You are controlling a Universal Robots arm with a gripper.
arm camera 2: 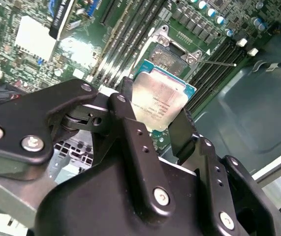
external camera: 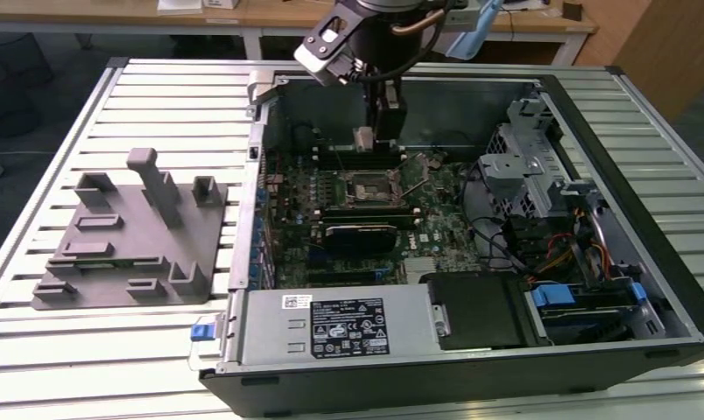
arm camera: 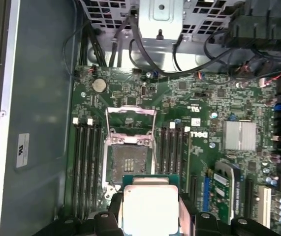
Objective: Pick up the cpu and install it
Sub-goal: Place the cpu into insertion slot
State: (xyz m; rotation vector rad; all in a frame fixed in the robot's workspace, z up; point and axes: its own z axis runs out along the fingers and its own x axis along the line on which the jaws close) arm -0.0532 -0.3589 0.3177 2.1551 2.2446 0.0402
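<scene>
Aloft, cpu (arm camera 2: 162, 98) between gripper (arm camera 2: 154, 109) jaws

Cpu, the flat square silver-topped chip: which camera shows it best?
The first wrist view: the silver-topped square cpu faces the camera squarely, held in the gripper. The second wrist view shows it tilted, partly behind a finger; the exterior view shows a small sliver.

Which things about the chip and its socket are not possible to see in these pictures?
Underside of the chip: faces away in both wrist views.
One edge of the chip, first wrist view: cut off by the picture's edge, beside the gripper.
Pins of the socket, first wrist view: too small to tell.
</scene>
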